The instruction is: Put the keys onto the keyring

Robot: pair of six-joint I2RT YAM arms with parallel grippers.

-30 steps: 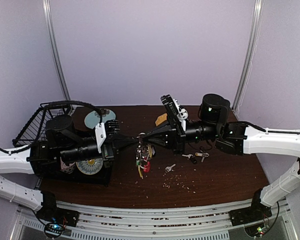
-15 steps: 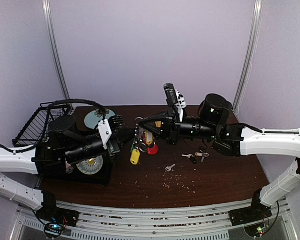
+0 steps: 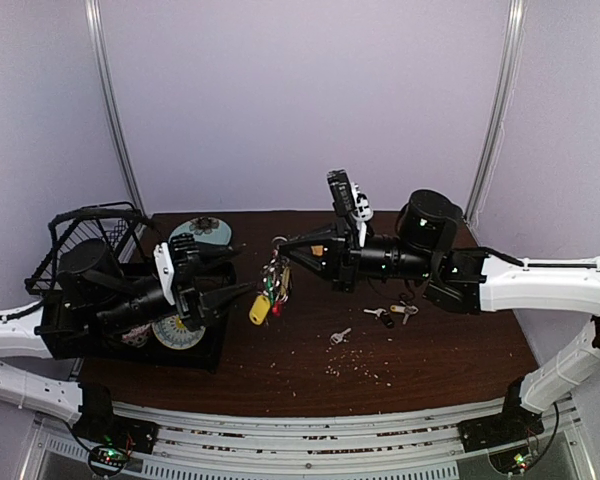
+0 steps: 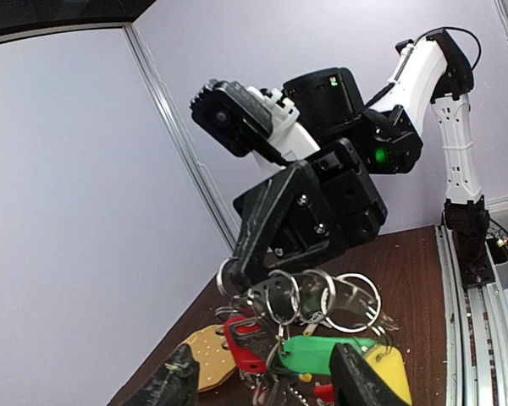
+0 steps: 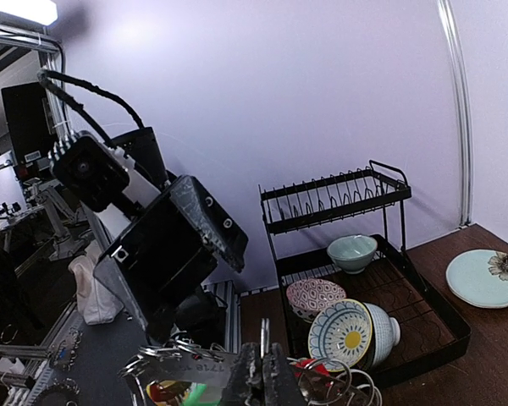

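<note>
We log: keyring mid-frame, silver loops with red, green, yellow tags | right gripper clenched on it | left gripper jaws apart, left of it

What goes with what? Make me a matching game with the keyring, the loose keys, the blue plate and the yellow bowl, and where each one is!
Things:
1. keyring
2. loose keys
3. pale blue plate
4. yellow-and-blue bowl

Places:
A. flat at the far edge of the table
B. standing in the black dish rack
C. hanging from the right fingers
D. scattered on the table's right half

Pairs: 1-C, 2-D, 3-A, 4-B
</note>
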